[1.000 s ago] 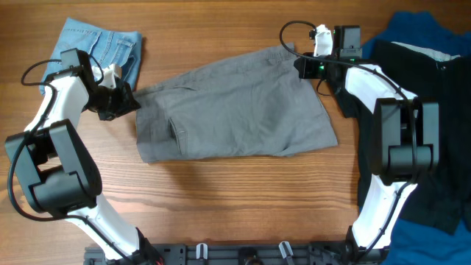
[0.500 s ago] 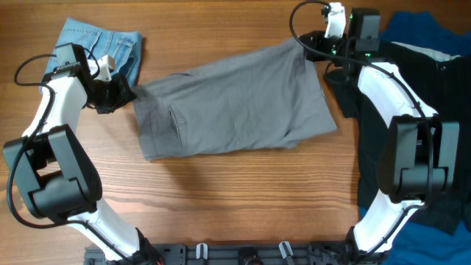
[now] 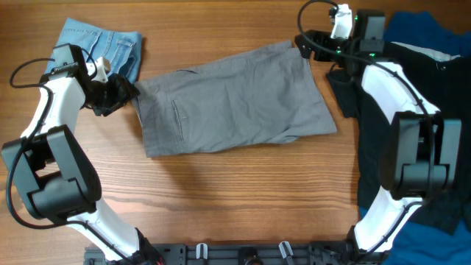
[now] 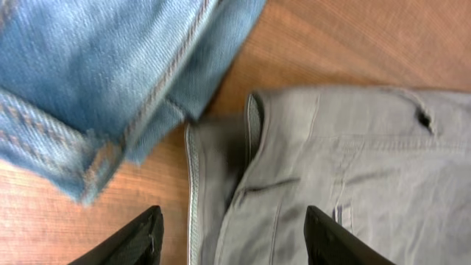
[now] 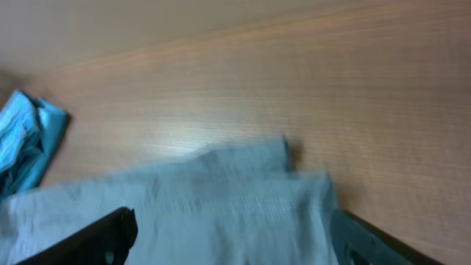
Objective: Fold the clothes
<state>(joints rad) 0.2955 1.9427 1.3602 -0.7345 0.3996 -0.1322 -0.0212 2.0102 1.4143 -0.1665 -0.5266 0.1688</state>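
The clothes, grey shorts (image 3: 235, 99), lie spread flat across the middle of the table with the waistband on the left. My left gripper (image 3: 121, 94) is at the waistband's left corner. In the left wrist view it (image 4: 234, 221) stands open above the grey shorts (image 4: 353, 169), with nothing pinched. My right gripper (image 3: 305, 46) hovers at the far right corner of the shorts. The right wrist view shows it (image 5: 232, 221) wide open over the blurred grey shorts (image 5: 221, 206).
Small light-blue denim shorts (image 3: 103, 44) lie at the far left, close behind my left gripper, and appear in the left wrist view (image 4: 96, 73). A black garment (image 3: 412, 132) and a royal-blue garment (image 3: 419, 29) cover the right edge under my right arm.
Both grippers pulled the shorts' corners outward and towards the far side, stretching them flat. They have now opened and let go of the fabric.
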